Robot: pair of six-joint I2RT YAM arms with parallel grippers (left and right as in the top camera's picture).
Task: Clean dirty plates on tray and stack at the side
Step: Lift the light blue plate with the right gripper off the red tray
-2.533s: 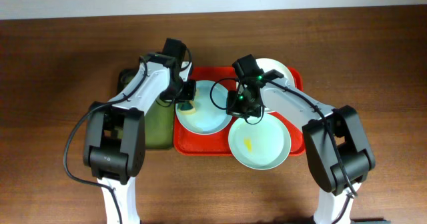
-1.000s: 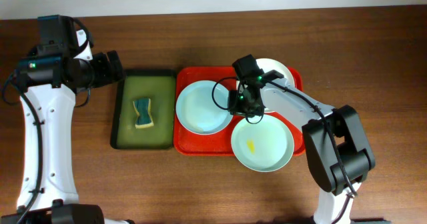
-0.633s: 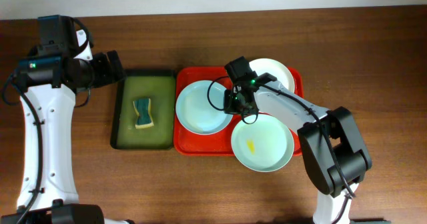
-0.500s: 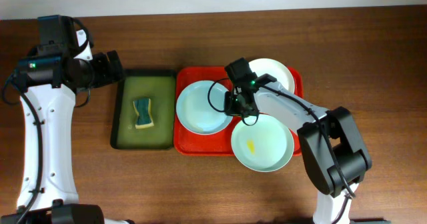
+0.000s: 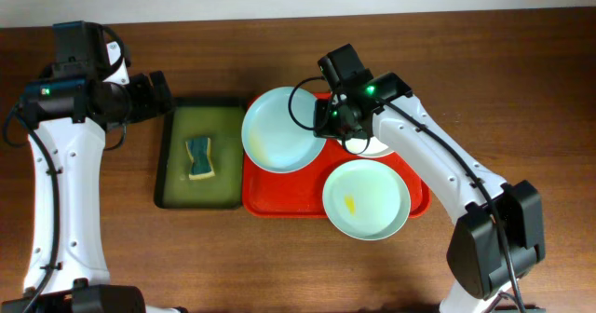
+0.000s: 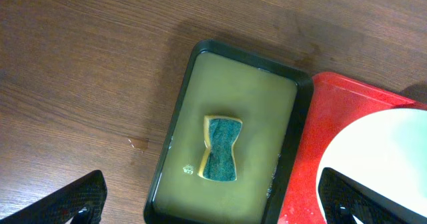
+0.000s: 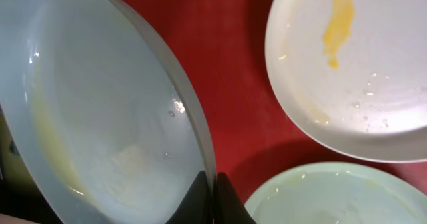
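From above, the wooden table (image 5: 521, 89) carries the red tray (image 5: 279, 199), a rectangle of smooth plastic with rounded corners, and just beside it on its left the narrower dark green tray (image 5: 164, 164). The green one holds a shallow yellowish liquid with a waisted sponge (image 5: 199, 157) lying in it. The right gripper (image 5: 328, 119) is clamped on the right rim of the pale blue plate (image 5: 277, 131), which sits over the red tray's far left corner and overlaps its rim. The white plate (image 5: 374, 149) is largely hidden under the right arm. The pale green plate (image 5: 366, 198), bearing a small yellow smear (image 5: 347, 202), overhangs the tray's near edge. The left gripper (image 5: 156, 94) hangs over bare wood, well apart from the plates. The left wrist view shows its fingertips spread wide with nothing between them. The right wrist view shows the dark fingers (image 7: 197, 199) pinching the blue plate's thin, glossy edge; the plate is tilted and wet, and the white plate beyond it carries a yellow smear.
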